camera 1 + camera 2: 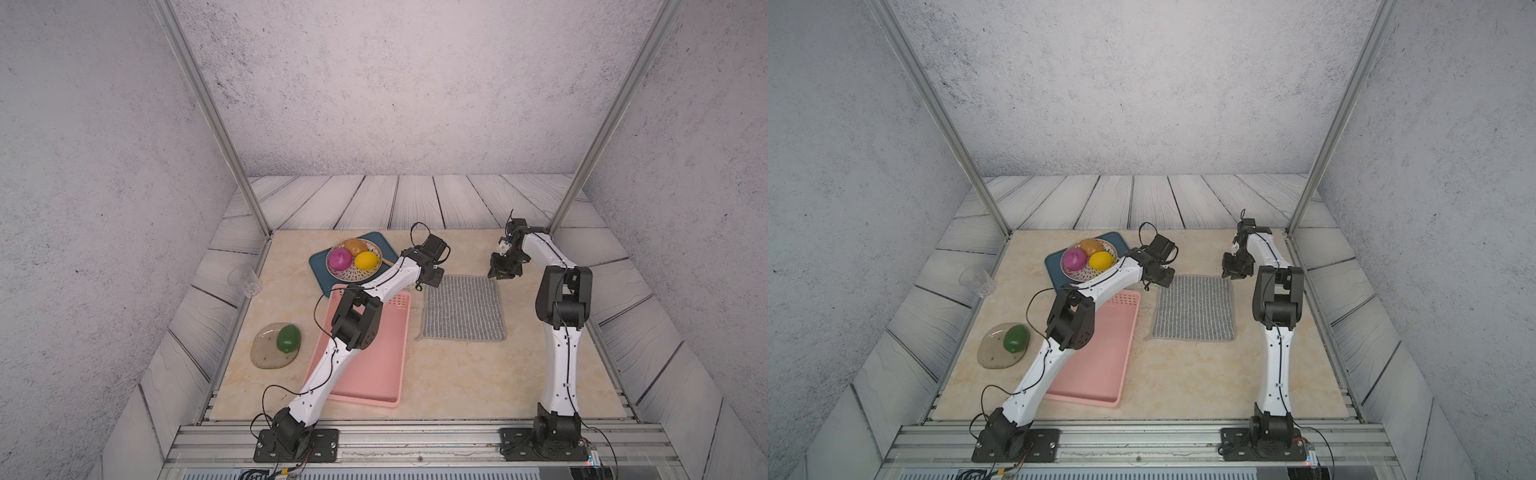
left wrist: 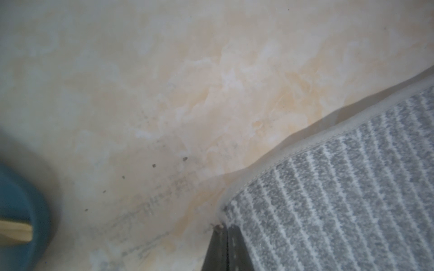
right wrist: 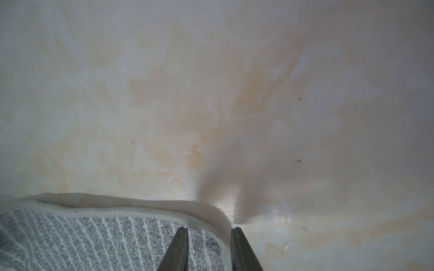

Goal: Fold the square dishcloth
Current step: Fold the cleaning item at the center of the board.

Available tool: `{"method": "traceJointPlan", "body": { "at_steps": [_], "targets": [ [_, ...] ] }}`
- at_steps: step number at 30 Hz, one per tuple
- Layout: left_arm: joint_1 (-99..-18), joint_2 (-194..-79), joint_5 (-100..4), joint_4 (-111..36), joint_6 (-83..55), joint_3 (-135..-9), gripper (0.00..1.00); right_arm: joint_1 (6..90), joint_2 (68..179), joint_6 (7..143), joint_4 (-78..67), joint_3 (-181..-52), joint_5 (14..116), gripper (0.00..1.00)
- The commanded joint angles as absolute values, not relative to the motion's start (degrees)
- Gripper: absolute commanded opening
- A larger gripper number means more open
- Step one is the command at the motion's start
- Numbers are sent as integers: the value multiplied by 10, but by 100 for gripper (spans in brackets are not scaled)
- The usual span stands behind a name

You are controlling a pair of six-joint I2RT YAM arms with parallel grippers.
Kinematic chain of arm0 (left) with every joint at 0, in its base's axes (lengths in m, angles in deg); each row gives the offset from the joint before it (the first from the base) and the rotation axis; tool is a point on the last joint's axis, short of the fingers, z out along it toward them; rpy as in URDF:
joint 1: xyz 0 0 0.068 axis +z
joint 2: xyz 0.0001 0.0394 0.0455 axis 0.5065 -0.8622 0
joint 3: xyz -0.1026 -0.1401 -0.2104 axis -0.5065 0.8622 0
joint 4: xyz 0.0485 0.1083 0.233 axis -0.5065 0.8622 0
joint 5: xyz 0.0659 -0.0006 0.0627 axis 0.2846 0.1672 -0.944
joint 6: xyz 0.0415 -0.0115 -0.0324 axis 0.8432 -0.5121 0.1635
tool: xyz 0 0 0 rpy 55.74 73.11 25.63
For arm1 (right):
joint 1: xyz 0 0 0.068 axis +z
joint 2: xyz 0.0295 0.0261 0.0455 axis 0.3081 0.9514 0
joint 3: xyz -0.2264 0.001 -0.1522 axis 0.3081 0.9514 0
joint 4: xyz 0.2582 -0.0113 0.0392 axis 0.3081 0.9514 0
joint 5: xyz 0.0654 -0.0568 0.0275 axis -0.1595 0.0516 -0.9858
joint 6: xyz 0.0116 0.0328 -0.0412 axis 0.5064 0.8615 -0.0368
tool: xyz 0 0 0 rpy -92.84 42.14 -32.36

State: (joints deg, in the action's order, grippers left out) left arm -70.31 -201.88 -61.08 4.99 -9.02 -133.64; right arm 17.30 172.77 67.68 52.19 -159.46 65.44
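The square dishcloth (image 1: 463, 309) (image 1: 1194, 309), grey with thin white stripes, lies spread flat on the marble table right of the pink basket. My left gripper (image 1: 430, 284) (image 1: 1165, 282) is down at its far left corner. In the left wrist view the left gripper (image 2: 224, 228) has its jaws pressed together, pinching the corner hem of the dishcloth (image 2: 340, 199). My right gripper (image 1: 503, 274) (image 1: 1233, 274) hovers at the far right corner. In the right wrist view the right gripper (image 3: 209, 231) is open. One finger is over the dishcloth (image 3: 105, 239) and the other is just past its hem.
A pink basket (image 1: 374, 365) (image 1: 1096, 361) lies under my left arm. Behind it a teal tray (image 1: 318, 264) (image 2: 18, 206) carries a perforated bowl (image 1: 345, 276) of fruit. A glass plate (image 1: 266, 353) with a green fruit and a clear cup (image 1: 245, 280) sit at the left. Metal posts stand at the far corners.
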Motion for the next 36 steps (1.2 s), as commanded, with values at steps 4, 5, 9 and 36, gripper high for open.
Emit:
{"method": "traceJointPlan", "body": {
  "at_steps": [4,5,9,36],
  "targets": [
    [-704,-2033,-608,64,-94,-1349,0,176,1731,676,537,-1574,672,28],
    [-704,-2033,-608,64,-95,-1349,0,175,1731,675,538,-1572,673,27],
    [-704,-2034,-607,65,-100,-1348,0,176,1730,678,541,-1565,691,24],
    [-693,-1983,-579,-39,-86,-1332,0,175,1683,703,515,-1636,737,0]
  ]
}}
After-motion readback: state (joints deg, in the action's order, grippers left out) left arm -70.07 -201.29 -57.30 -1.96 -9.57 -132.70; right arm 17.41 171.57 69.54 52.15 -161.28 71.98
